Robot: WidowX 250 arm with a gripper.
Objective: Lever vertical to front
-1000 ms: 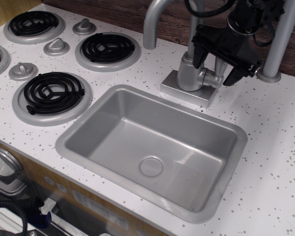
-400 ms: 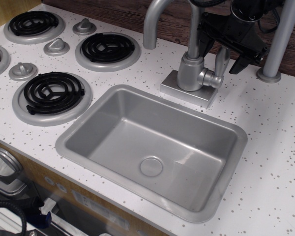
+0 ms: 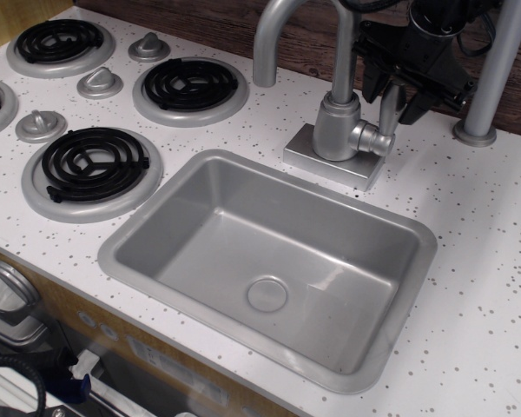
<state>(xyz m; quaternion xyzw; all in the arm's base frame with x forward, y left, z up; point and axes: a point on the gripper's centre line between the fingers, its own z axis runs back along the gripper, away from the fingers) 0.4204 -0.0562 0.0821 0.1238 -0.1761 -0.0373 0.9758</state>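
Observation:
The lever point(image 3: 387, 115) is a short silver-grey stick that stands nearly upright on a round stub at the right side of the faucet body point(image 3: 336, 129). My black gripper point(image 3: 392, 92) hangs over it from the top right. Its two fingers stand apart, one on each side of the lever's upper end, so it looks open around the tip. I cannot tell whether a finger touches the lever. The tip is partly hidden by the gripper.
The curved spout pipe point(image 3: 269, 39) rises left of the faucet. A grey post point(image 3: 497, 69) stands close at the gripper's right. The sink basin point(image 3: 200, 178) lies in front of the faucet. Stove burners point(image 3: 189, 85) and knobs point(image 3: 100, 82) fill the left of the counter.
My gripper rose from beside the faucet's stub to the lever's upper end, and its fingers came closer together around it. The lever stays upright.

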